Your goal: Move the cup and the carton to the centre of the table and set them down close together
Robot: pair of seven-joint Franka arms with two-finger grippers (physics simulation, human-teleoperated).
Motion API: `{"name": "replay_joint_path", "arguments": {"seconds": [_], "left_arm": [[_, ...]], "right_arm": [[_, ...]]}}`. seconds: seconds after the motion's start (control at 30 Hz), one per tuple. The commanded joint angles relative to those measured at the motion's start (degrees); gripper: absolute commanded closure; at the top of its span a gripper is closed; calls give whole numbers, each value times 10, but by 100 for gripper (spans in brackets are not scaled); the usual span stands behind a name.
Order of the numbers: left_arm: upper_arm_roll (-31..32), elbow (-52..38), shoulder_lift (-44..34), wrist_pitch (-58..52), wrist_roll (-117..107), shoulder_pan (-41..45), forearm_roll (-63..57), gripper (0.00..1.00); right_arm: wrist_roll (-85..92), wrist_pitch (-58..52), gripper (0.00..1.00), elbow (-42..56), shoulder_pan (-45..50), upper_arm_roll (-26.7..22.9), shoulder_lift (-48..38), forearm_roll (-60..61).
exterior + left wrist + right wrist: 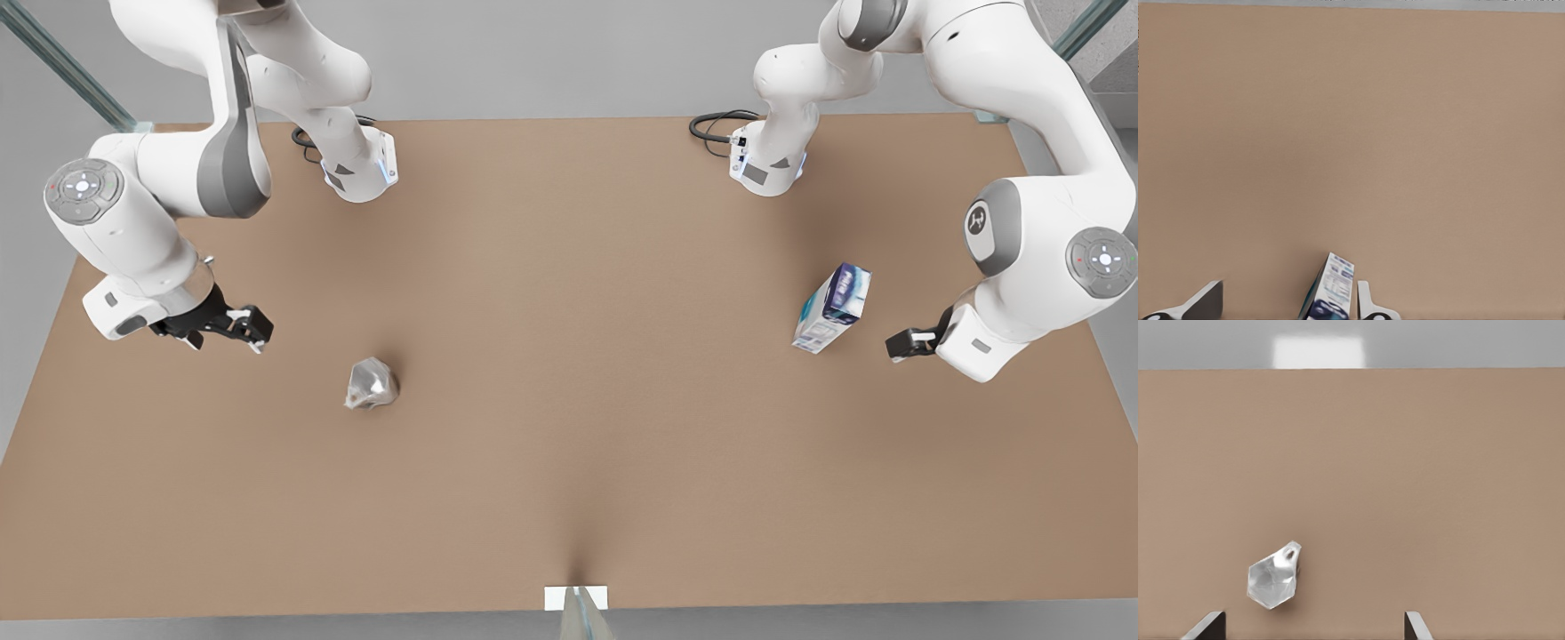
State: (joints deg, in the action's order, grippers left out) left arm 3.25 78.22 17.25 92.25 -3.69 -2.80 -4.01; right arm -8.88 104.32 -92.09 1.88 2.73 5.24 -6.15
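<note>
On the front view's left, the right end effector hangs over the brown tabletop, a little up and to the left of the cup, not touching it. Its fingers are spread wide; in the right wrist view they stand well apart with the cup lying ahead of them, nearer one finger, its small handle visible. The cup sits left of the tabletop's middle, and looks tipped rather than upright, though the faceted shape makes that hard to judge.

Well apart, on the front view's right, the carton stands on the tabletop. The left end effector is just beside it on its right, released, with the carton between its parted fingers in the left wrist view.
</note>
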Motion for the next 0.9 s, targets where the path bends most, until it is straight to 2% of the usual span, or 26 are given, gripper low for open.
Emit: {"name": "replay_joint_path", "arguments": {"seconds": [0.0, 0.13, 0.17, 0.23, 0.37, 0.43, 0.63, 0.87], "left_arm": [[0, 0, -2, 0, 0, 1, 0, 0], [-3, 6, -41, -25, 8, 1, 0, 0], [-3, 6, -52, -37, 8, 1, 0, 0], [-3, 6, -56, -39, 8, 1, 0, 0], [-2, 6, -51, -40, 7, 1, 0, 0], [-2, 6, -49, -40, 7, 1, 0, 0], [-2, 6, -49, -41, 5, 1, 0, 0], [-1, 6, -52, -42, 4, 1, 0, 0]], "right_arm": [[0, 0, 0, 1, -2, 0, 1, -1], [5, -8, 0, -4, 28, 3, 35, 0], [7, 18, 0, -19, 46, 3, 57, -2], [7, 147, 0, -120, 40, 3, 55, -2], [15, 259, 0, -130, 42, 3, 145, -4], [17, 345, 0, -201, 42, 3, 151, -4], [14, 377, 0, -268, 30, 3, 138, -3], [-15, 370, 0, -269, 21, 4, 160, 4]]}}
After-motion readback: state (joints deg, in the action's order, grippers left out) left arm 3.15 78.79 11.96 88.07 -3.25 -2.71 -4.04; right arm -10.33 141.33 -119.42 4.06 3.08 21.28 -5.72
